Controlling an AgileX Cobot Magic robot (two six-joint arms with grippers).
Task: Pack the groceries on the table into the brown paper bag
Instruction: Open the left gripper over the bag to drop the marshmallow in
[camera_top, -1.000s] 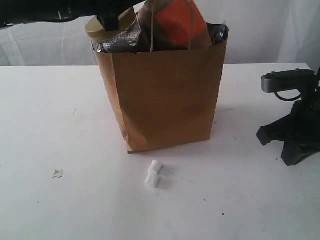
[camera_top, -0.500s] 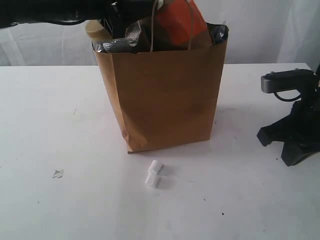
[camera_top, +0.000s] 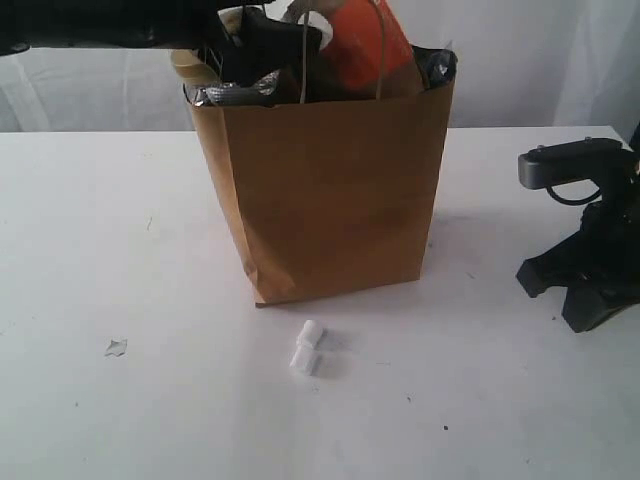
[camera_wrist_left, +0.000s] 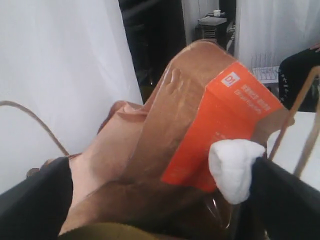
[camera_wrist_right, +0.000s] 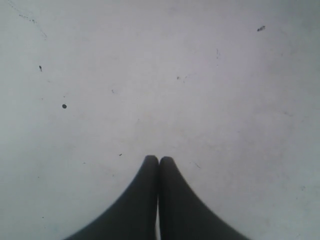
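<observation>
Kraft-brown paper bag (camera_top: 330, 190) upright at mid-frame, my left gripper (camera_top: 265, 45) at its mouth.

In the exterior view the brown-orange pouch (camera_top: 362, 40) juts out of the bag at the upper middle of the frame. A mustard lid (camera_top: 184, 62) shows at the bag's upper left corner, just beside my left gripper. My left fingers (camera_wrist_left: 35, 202) stand wide apart with the pouch close ahead. An olive rim lies between them, perhaps that lid, and I cannot tell whether they clamp it. My right gripper (camera_wrist_right: 159, 161) has its tips pressed together over the white table (camera_top: 100, 250). Two small white bits (camera_top: 308, 348) lie just in front of the bag.
</observation>
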